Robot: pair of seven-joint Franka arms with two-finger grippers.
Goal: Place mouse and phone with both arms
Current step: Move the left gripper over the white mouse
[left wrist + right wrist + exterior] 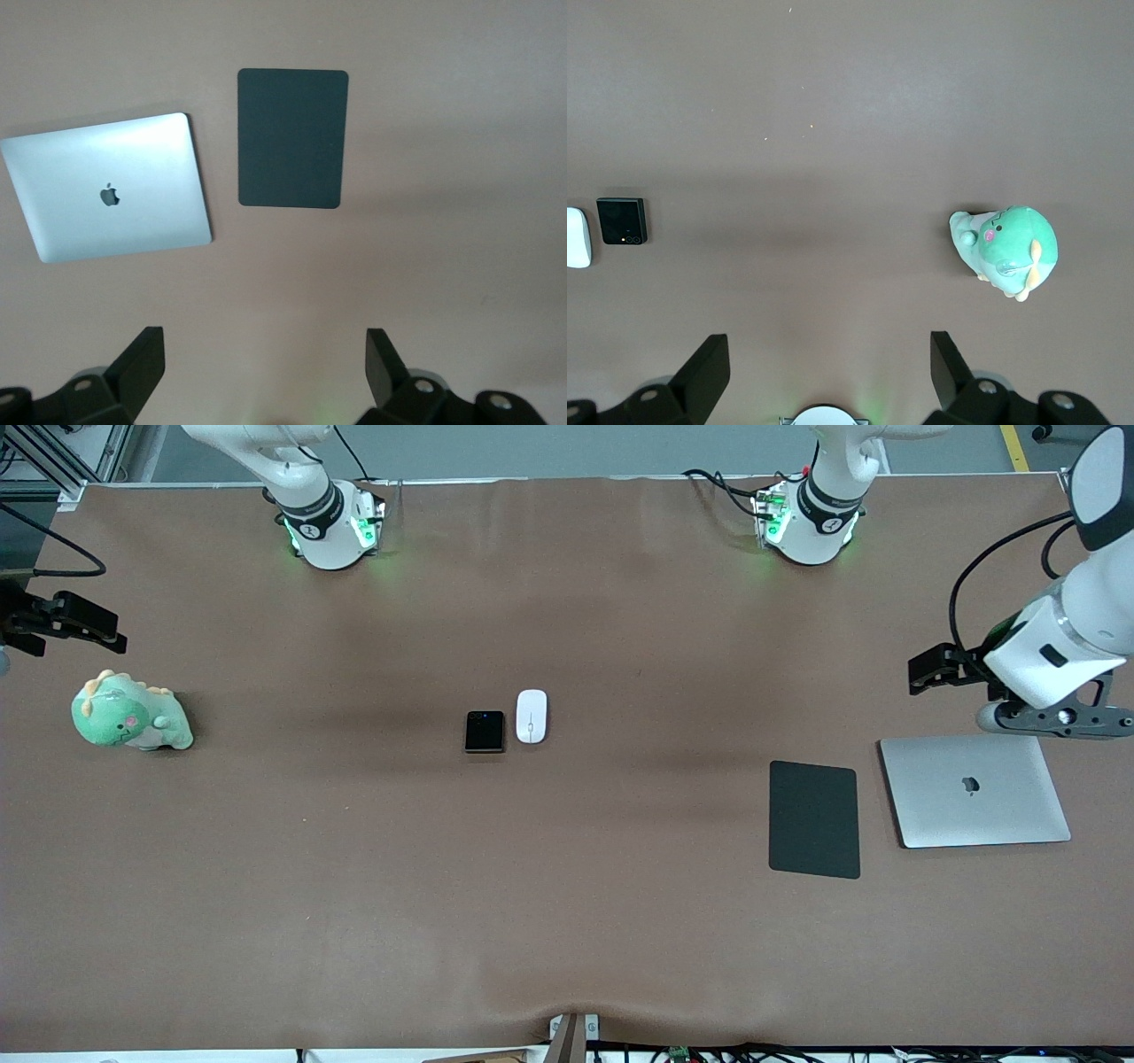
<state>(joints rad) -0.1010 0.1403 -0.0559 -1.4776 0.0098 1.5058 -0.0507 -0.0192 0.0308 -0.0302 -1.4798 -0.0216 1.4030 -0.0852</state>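
Right tool (62,624) up over the table (567,921) edge at the right arm's end, fingers (700,372) spread wide, empty, waiting. Green dinosaur plush (130,713) on the table just beside and under that tool, nearer the front camera than it. Phone (485,732) flat mid-table, well apart from both tools, roughly between them. Mouse (532,716) just beside phone on the side toward the left tool, small gap, not touching; both seen at the edge of the right wrist view, phone (622,220) whole, mouse (577,237) cut off. Matte black pad (814,819) lying flat near the left tool, closed silver laptop (974,790) just beside pad, almost under the left tool. Left tool (935,671) up over the table by the laptop's edge, fingers (142,363) spread wide, holding nothing.
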